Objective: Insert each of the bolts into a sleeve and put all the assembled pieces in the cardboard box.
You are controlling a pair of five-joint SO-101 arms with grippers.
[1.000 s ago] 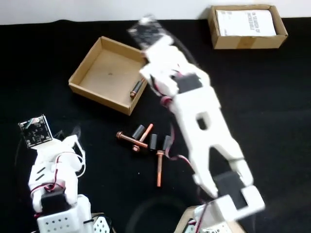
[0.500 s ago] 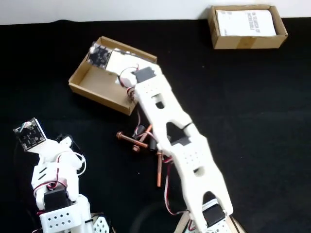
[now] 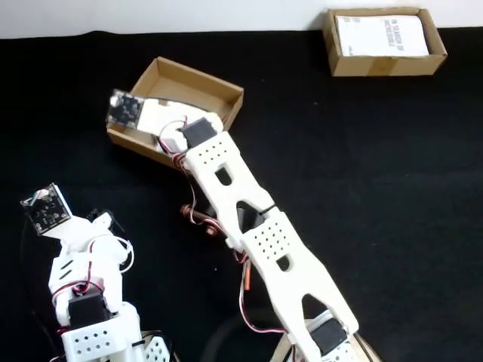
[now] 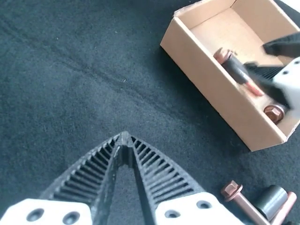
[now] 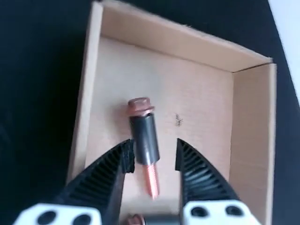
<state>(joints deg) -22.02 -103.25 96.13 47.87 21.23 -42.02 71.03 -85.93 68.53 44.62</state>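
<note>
1. Your right tool point(image 5: 154, 144) hung partly open over the cardboard box point(image 5: 187, 42), framing a sleeved bolt point(image 5: 143, 133) that lay on the box floor.
2. Your left tool point(image 4: 124, 139) was pinched closed above the table point(image 4: 56, 70), with a loose bolt point(image 4: 233, 191) nearby.

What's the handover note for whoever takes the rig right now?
Left gripper: shut, empty, above the cloth.
Right gripper: open over the cardboard box, fingers either side of a sleeved bolt lying on its floor.
Done: two in the box; second sleeved bolt lies near a corner.
To do: loose bolt and sleeve on the cloth near the box need joining and boxing; more may hide under the arm.
</note>
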